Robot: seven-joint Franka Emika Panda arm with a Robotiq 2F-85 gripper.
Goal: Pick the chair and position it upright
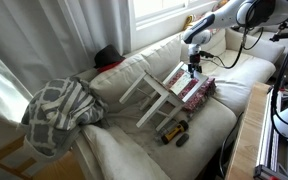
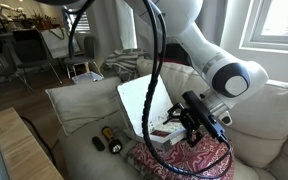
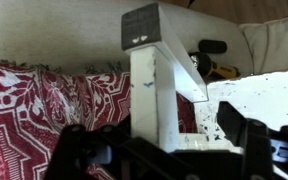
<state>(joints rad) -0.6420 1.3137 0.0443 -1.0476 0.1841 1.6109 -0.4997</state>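
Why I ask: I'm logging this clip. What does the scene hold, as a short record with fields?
chair: tipped over on the couch, not upright
hand: open, fingers either side of a bar of the chair frame
below hand: red patterned cushion
nearby: black-and-yellow tool; plaid blanket

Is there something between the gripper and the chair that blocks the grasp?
Nothing visible does. In the wrist view the open gripper straddles a white bar of the chair. The patterned cushion lies behind the bar, not in the gap.
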